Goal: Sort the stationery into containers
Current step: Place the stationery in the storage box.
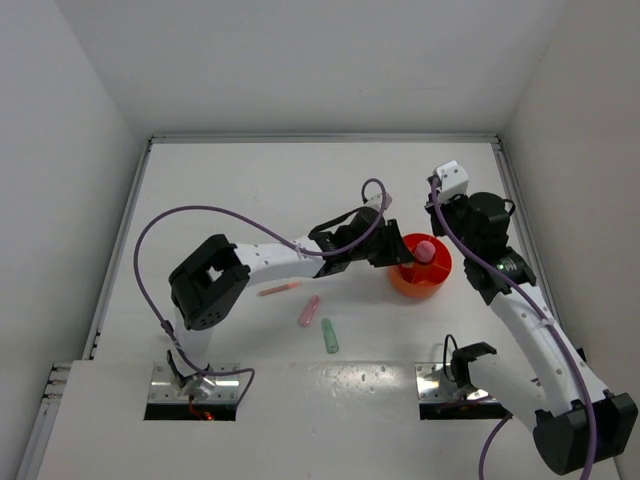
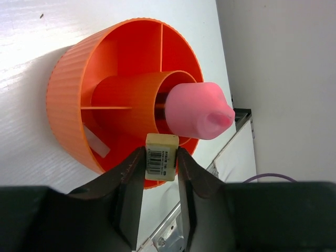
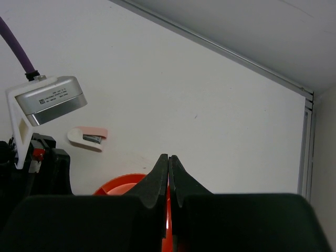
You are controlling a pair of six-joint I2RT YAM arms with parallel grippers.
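Left gripper (image 2: 160,157): pinches a barcoded tan eraser (image 2: 160,163) at lower centre of the wrist view, just over the near rim of the orange tub (image 2: 68,100). Right gripper (image 3: 168,163): closed tight, empty, well above the tub. Carry the eraser further in over an open pocket, clear of the pink-capped tube (image 2: 197,110) in the hub, then open enough for a clean drop.

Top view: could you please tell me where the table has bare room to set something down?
Bare: the far-left table behind the tub, up to the back wall. Crowded: the middle, where the pink marker, green marker and thin stick lie.
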